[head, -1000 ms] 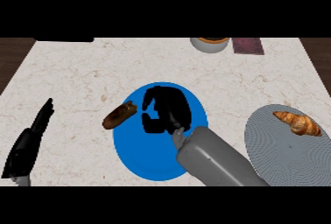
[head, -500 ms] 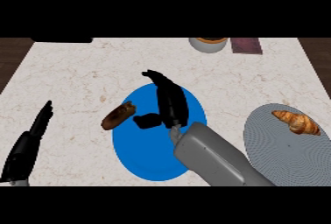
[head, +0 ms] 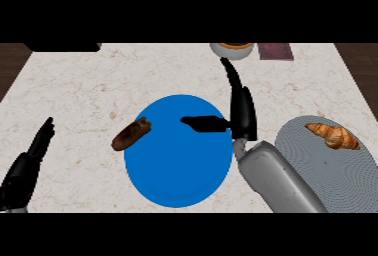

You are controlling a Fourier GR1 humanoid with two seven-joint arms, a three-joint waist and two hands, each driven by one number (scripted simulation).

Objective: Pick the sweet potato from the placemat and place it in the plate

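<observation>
Head view: right hand (head: pixel 242 112) hovers with fingers straight and together, thumb jutting out, holding nothing. The sweet potato (head: pixel 131 134) lies off its thumb side, straddling the left rim of the plate (head: pixel 177 185), long axis slanting. Off its other side the placemat (head: pixel 339 175) carries what looks like a croissant (head: pixel 334 136). The left hand (head: pixel 26 165) rests open left of the potato

Bright, even light over the pale marbled counter (head: pixel 88 90); soft highlight along the grey forearm (head: pixel 277 180) just below the right hand (head: pixel 242 112).
</observation>
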